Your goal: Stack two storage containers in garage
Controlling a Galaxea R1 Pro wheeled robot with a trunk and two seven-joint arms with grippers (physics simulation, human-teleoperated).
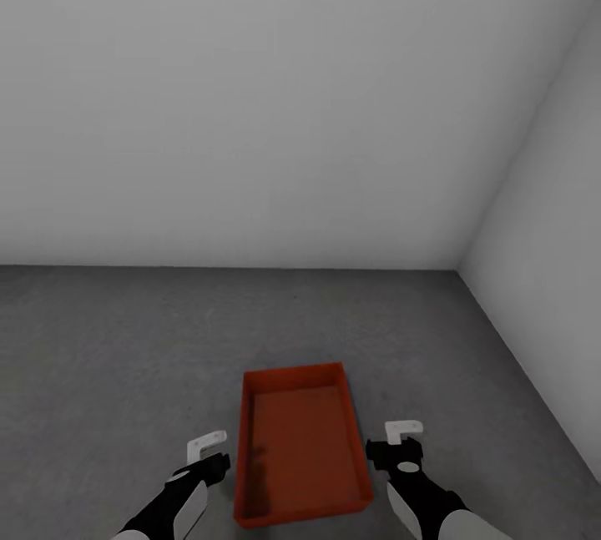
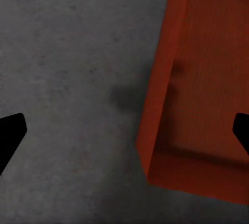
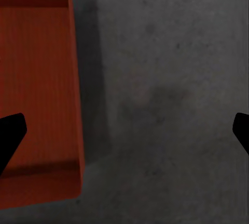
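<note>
An orange-red open-topped storage container [image 1: 300, 448] rests on the dark grey concrete floor [image 1: 125, 340] of the garage, straight in front of me, its long side pointing away. My left gripper [image 1: 209, 450] hovers open just off its left wall, and my right gripper [image 1: 403, 433] hovers open just off its right wall; neither touches it. In the left wrist view the container [image 2: 207, 78] lies under one finger of the left gripper [image 2: 127, 130], whose jaws stand wide apart. The right wrist view shows the container [image 3: 36, 78] partly beneath the spread right gripper [image 3: 124, 130]. The bin looks empty.
A plain white-grey back wall [image 1: 250, 106] meets a side wall [image 1: 551, 231] in a corner at the right. Bare concrete stretches left of the bin and between it and both walls.
</note>
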